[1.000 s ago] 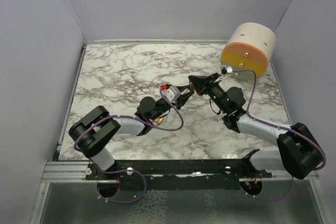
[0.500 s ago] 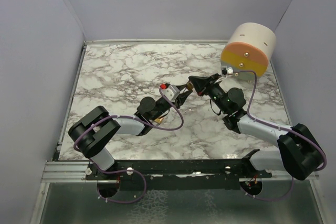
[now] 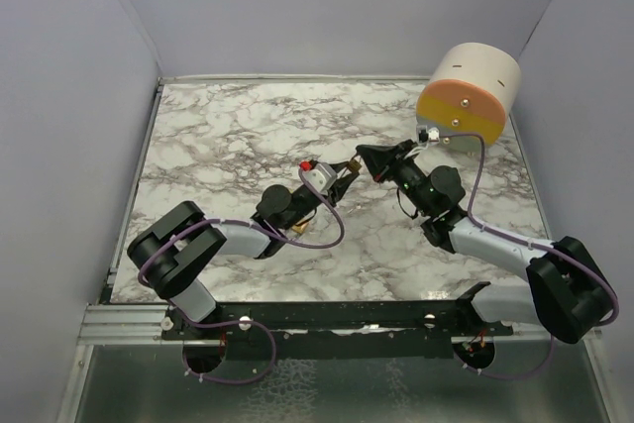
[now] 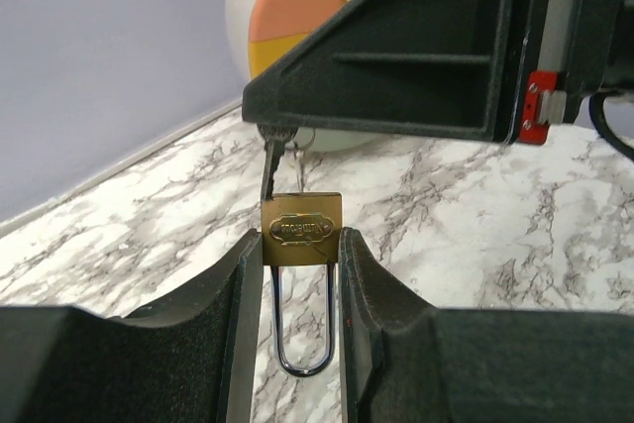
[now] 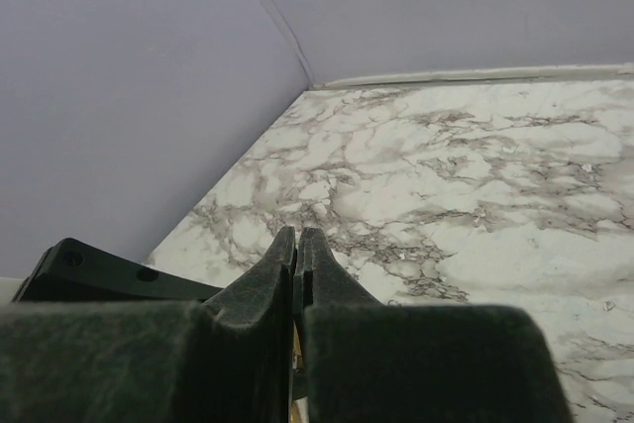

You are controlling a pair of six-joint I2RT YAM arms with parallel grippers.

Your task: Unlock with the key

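Observation:
My left gripper (image 4: 300,238) is shut on a brass padlock (image 4: 301,217), clamping its body by the two sides. The steel shackle (image 4: 302,344) hangs toward the camera between the fingers and looks closed. My right gripper (image 4: 274,132) hovers just above the padlock, shut on the key (image 4: 268,170). The thin key blade slants down to the padlock's far end; whether it is in the keyhole I cannot tell. In the right wrist view the right gripper (image 5: 297,237) is pressed shut and hides the key. From above, the left gripper (image 3: 343,173) and right gripper (image 3: 363,158) meet tip to tip over mid-table.
A white drum with an orange and yellow face (image 3: 466,96) lies at the back right of the marble table (image 3: 228,136), close behind the right arm. Lavender walls enclose the table on three sides.
The left arm has edged slightly to the left. Neither grip has changed.

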